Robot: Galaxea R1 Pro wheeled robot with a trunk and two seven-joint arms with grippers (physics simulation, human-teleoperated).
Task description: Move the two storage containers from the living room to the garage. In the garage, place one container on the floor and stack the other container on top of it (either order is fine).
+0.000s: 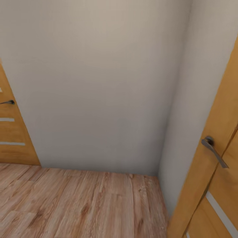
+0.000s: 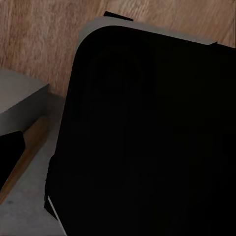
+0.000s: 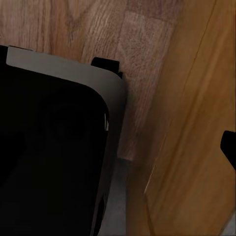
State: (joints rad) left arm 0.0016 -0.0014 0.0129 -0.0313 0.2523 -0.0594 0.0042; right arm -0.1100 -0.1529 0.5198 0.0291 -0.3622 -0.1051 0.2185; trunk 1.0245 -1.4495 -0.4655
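Observation:
The two storage containers are out of view, and so is the garage. I face a room corner of plain white walls (image 1: 99,82) above a light wood-plank floor (image 1: 82,205). The left wrist view looks down on my black, grey-rimmed base (image 2: 147,137) over the planks. A dark tip (image 2: 10,157) at that picture's edge may be a finger of the left gripper. The right wrist view has the base (image 3: 44,157) beside a wooden door (image 3: 196,147), with a similar dark tip (image 3: 229,147) at its edge.
A wooden panel door (image 1: 13,132) with a dark handle stands at the left. Close on the right is another wooden door (image 1: 211,191) with a grey lever handle (image 1: 215,150). The corner wall is near, straight ahead.

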